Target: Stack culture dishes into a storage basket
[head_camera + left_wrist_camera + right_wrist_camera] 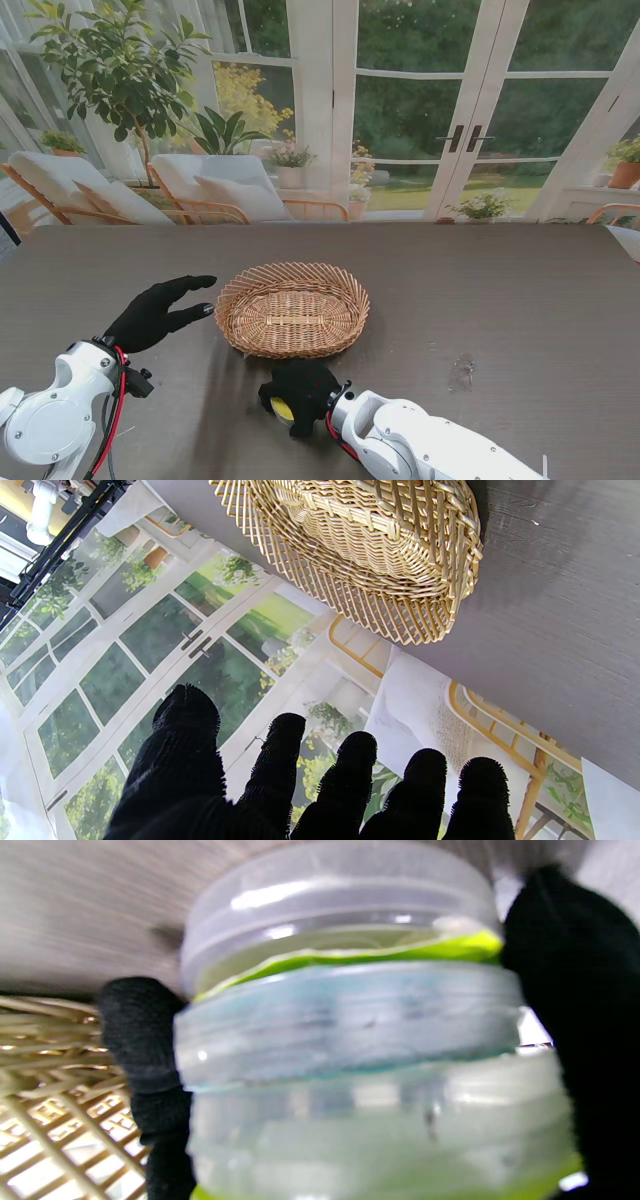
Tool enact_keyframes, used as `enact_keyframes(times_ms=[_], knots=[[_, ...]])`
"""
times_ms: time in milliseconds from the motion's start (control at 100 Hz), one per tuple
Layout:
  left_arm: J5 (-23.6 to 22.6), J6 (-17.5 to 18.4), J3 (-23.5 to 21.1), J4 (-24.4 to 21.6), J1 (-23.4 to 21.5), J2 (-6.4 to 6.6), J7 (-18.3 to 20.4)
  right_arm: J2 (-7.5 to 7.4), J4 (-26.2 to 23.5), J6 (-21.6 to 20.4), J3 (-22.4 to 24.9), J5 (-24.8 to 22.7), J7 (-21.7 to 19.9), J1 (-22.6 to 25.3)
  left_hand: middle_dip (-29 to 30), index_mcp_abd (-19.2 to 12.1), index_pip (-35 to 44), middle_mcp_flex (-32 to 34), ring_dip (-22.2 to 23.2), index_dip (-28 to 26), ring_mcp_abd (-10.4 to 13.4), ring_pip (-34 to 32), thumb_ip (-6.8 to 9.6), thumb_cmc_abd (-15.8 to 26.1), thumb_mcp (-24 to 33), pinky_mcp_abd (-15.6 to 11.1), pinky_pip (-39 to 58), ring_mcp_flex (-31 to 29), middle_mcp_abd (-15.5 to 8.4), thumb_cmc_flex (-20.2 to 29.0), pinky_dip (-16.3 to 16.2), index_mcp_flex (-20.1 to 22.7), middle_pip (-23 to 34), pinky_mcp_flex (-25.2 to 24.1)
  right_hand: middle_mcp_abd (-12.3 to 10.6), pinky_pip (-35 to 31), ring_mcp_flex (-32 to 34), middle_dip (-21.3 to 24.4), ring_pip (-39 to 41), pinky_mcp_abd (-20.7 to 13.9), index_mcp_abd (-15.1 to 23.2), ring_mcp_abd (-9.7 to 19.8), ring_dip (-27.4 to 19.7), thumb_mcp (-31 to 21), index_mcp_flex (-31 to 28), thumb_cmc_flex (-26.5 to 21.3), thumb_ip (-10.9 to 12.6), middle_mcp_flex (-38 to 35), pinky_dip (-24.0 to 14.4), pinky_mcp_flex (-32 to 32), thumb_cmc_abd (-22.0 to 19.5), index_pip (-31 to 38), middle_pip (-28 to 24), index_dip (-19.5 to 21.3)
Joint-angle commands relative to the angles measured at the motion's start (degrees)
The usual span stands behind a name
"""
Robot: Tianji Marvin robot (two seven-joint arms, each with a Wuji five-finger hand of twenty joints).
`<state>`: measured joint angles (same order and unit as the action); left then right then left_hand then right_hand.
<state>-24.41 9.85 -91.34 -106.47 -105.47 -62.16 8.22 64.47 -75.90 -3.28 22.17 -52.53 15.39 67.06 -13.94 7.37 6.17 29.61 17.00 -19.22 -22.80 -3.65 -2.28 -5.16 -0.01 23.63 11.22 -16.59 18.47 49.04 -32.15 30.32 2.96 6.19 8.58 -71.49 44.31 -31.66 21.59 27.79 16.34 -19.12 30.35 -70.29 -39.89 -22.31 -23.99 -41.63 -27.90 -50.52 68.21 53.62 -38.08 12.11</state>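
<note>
Stacked culture dishes are clasped by right hand fingers near the basket; left hand fingers are spread, unladen.

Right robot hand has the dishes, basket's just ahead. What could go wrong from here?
1. The right robot hand pinches a stack of culture dishes by its sides only; layers may slide apart when lifted.
2. The basket has a raised rim facing the stack; a low carry could catch it.
3. The left robot hand hangs open beside the basket and could nudge it.
</note>
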Motion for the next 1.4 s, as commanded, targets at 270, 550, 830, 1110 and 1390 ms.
enact_keyframes(times_ms=[270, 550, 830, 1110, 1390], knots=[[0.09, 0.16, -0.13, -0.25, -0.23, -0.19, 0.84, -1.11, 2.69, -0.85, -0.15, 0.42, -3.64, 3.34, -0.46, 0.03, 0.17, 0.71, 0.68, -0.22, -0.97, -0.63, 1.64, 2.20, -1.01, 1.51, -0.12, -1.24, 0.33, 1.42, -0.77, 0.68, 0.13, 0.62, -6.37, -12.08, 31.15, -10.68, 37.37, -15.23, -4.34, 20.21, 6.05, -10.82, -11.31, -14.35, 4.78, -22.55, -5.78, -11.23, -7.87, 20.20, -14.96, 2.16], [0.04, 0.14, -0.25, -0.31, -0.38, -0.25, 0.57, -0.97, 2.85, -1.53, 0.21, 1.10, -3.66, 3.53, -0.45, 0.10, 0.20, 0.70, 0.85, -0.23, -0.93, -0.62, 1.64, 2.22, -0.99, 1.55, 0.04, -1.16, 0.36, 1.43, -1.16, 0.76, 0.11, 0.35, -6.43, -12.28, 31.12, -11.11, 38.01, -15.61, -4.25, 20.48, 6.29, -10.87, -11.40, -14.49, 4.91, -22.57, -5.94, -11.27, -8.16, 20.48, -15.28, 2.16], [0.13, 0.07, -0.40, -0.46, -0.59, -0.29, 0.45, -0.66, 4.48, -1.74, -1.33, 1.33, -3.04, 2.56, -0.44, 0.14, 0.13, 0.69, 0.90, -0.20, -0.96, -0.60, 1.64, 2.21, -1.00, 1.60, 0.00, -1.18, 0.42, 1.42, -1.30, 0.59, 0.11, 0.35, -6.34, -12.54, 31.13, -11.59, 38.80, -16.17, -4.25, 20.93, 6.52, -11.58, -11.18, -14.54, 4.80, -22.47, -6.14, -11.43, -7.45, 20.79, -15.75, 2.34], [0.21, 0.06, -0.47, -0.48, -0.63, -0.28, 0.53, -1.16, 3.05, -2.49, 0.33, 1.04, -3.80, 3.34, -0.44, 0.31, 0.15, 0.68, 0.90, -0.21, -1.02, -0.55, 1.65, 2.25, -0.99, 1.61, -0.06, -1.09, 0.49, 1.44, -1.36, 0.66, 0.11, 0.32, -6.50, -12.91, 31.16, -12.63, 40.05, -16.67, -4.16, 21.48, 7.08, -12.32, -10.98, -14.74, 5.17, -22.43, -6.35, -11.54, -7.71, 21.37, -16.56, 2.67], [0.25, 0.20, -0.59, -0.49, -0.73, -0.32, 0.33, -2.07, -0.41, -3.78, 3.97, 1.05, -6.73, 5.25, -0.45, 0.19, 0.18, 0.74, 0.93, -0.23, -0.98, -0.58, 1.65, 2.21, -0.99, 1.65, -0.07, -1.15, 0.43, 1.44, -1.41, 0.71, 0.13, 0.38, -6.48, -12.93, 31.11, -12.93, 40.02, -16.76, -4.19, 21.53, 7.04, -12.27, -10.82, -14.61, 5.32, -22.27, -6.40, -11.56, -8.00, 21.47, -16.57, 2.66]])
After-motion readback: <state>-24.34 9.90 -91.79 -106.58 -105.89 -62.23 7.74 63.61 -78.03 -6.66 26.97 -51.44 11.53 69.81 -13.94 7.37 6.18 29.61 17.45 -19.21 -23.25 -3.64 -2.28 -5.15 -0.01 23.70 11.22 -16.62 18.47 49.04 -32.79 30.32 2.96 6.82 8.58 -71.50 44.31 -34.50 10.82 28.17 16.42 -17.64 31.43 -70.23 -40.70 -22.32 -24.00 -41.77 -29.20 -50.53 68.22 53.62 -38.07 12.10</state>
